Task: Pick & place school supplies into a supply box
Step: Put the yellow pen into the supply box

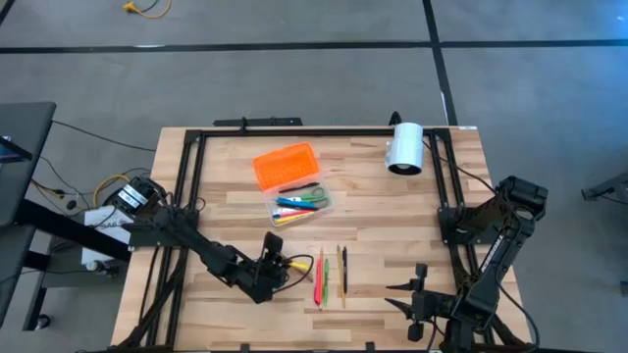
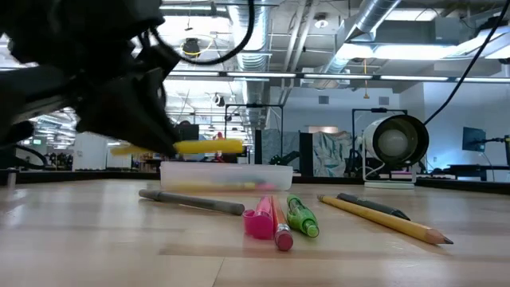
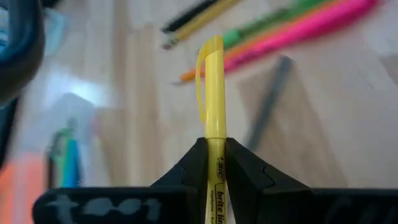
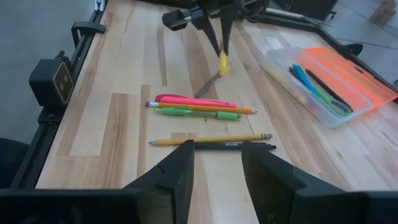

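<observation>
A yellow highlighter (image 3: 213,93) is being squeezed tight in the left gripper (image 3: 214,163), up above the table (image 1: 392,206) beside the pens and pencils (image 1: 331,275) lying near the clear box (image 1: 299,204), while the right gripper (image 4: 217,165) is waiting with fingers open at the table's edge.

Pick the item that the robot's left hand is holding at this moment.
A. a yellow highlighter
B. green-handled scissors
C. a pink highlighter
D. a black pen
A: the left hand is shut on the yellow highlighter, lifted off the table, while the pink highlighter and black pen lie on the wood.
</observation>
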